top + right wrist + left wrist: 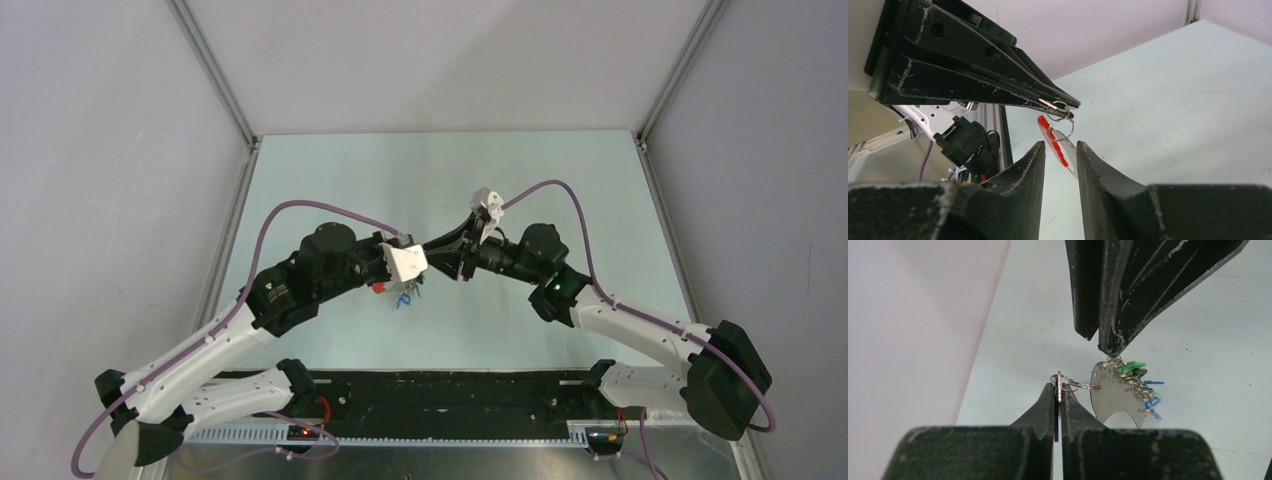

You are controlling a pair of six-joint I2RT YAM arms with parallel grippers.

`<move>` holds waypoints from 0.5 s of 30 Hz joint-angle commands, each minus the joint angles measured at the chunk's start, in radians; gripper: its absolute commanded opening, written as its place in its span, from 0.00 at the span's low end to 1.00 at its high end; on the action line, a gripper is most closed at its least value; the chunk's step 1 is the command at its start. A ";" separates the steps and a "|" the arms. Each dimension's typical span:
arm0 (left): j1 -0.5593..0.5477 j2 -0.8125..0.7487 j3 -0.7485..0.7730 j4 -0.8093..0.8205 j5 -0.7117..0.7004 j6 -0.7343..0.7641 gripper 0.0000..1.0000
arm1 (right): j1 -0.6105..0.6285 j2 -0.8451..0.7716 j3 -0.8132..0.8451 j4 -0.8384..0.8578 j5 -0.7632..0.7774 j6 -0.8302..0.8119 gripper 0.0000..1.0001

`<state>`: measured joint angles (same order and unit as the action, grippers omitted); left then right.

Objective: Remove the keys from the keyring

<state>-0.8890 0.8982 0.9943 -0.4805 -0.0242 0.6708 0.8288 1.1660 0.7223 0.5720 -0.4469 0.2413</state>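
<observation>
My left gripper (1058, 390) is shut on a thin flat tag (1059, 380). A small silver ring links the tag to a flat silver plate (1113, 397). The keys (1140, 385), several with green or blue tags, hang along the plate's edge above the table. In the right wrist view a red piece (1050, 136), seen edge-on, hangs with the plate (1068, 152) under the left gripper's tips (1068, 106). I cannot tell whether it is the keyring. My right gripper (1058, 145) is open, its fingers near the hanging plate. Its tips show just above the plate in the left wrist view (1100, 342).
The pale green table (440, 170) lies below, walled by grey panels on three sides. A metal frame rail (225, 240) runs along the left edge. Both arms (330, 265) meet above the table's middle, with purple cables (560, 190) arching over them.
</observation>
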 commanded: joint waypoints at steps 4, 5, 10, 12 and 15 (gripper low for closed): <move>0.008 -0.008 0.038 0.075 -0.010 -0.016 0.00 | -0.038 0.026 0.079 0.004 -0.091 0.115 0.34; 0.008 -0.008 0.039 0.075 -0.010 -0.016 0.00 | -0.038 0.032 0.083 0.012 -0.106 0.126 0.34; 0.010 -0.009 0.035 0.074 -0.008 -0.015 0.00 | -0.038 0.076 0.111 0.035 -0.148 0.166 0.33; 0.011 -0.009 0.036 0.074 -0.006 -0.016 0.00 | -0.036 0.090 0.117 0.039 -0.153 0.170 0.32; 0.012 -0.008 0.036 0.075 -0.005 -0.017 0.00 | -0.033 0.106 0.123 0.046 -0.158 0.170 0.32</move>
<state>-0.8841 0.8982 0.9943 -0.4805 -0.0238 0.6708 0.7933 1.2549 0.7933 0.5659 -0.5720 0.3893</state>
